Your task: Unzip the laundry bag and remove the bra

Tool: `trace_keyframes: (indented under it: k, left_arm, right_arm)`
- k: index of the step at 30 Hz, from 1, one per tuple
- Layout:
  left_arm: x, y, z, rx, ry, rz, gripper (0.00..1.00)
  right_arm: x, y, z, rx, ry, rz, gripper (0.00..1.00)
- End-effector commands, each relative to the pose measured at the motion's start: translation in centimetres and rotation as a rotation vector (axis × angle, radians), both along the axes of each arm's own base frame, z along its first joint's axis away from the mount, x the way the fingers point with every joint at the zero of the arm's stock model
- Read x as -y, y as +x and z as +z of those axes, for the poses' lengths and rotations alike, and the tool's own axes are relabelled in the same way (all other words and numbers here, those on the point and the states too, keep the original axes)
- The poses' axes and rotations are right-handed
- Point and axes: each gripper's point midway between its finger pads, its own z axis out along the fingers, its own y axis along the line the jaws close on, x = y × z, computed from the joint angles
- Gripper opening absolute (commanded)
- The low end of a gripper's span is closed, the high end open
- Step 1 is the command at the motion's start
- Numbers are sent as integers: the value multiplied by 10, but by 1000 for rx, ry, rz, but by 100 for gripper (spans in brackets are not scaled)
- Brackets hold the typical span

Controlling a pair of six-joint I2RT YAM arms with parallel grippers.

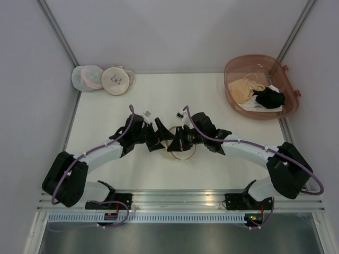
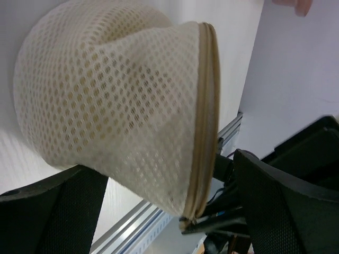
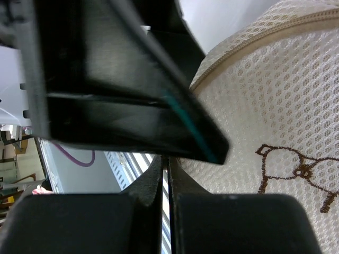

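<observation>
The laundry bag lies in the middle of the surface, directly under both pincers. Its zipper rim is zipped and runs lengthwise between the fingers of the left pincer, which stands wide open astride the bulging mesh. The right pincer, reaching from the opposite side, is pressed shut at the rim beside the bra drawing; whether it nips the zipper pull I cannot tell.

**Colours on my feeds**

Laundry bag: cream-beige honeycomb mesh, tan zip rim, brown stitched bra outline. Back left I see a white mesh bag w/ pink trim & a 2nd cream bag w/ dark drawing. Basket: see-thru reddish-brown, w/ pale beige garment & black garment. Table white. Left arm & right arm: white, black joints, purple cables.
</observation>
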Motion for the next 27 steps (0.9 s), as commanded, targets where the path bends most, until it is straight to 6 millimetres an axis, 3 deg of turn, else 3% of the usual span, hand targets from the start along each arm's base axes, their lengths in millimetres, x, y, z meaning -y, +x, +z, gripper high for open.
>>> trace_keyframes:
  k: [1,5,8,11,12,14,16,27]
  left_arm:
    - [13,26,2,15,-34,43,99]
    - [23,32,-8,-6,-46,7,90]
    - [26,33,-7,1,-61,-1,77]
    - [23,35,-3,21,-48,10,52]
    - [21,35,-4,29,-37,14,34]
    - [20,36,-3,31,-23,20,12]
    - [19,38,-3,35,-14,27,3]
    - [11,51,-17,17,26,76,2]
  right_arm:
    - [-6,-1,16,45,54,38,0]
    - [4,-4,12,70,2,42,0]
    - [11,-4,7,79,-41,36,0]
    - [15,-3,3,88,-71,31,0]
    - [16,-3,0,85,-81,30,0]
    - [18,-2,-3,86,-108,33,1]
    - [23,-2,-9,89,-149,33,0]
    - [52,-10,-37,66,-326,49,1]
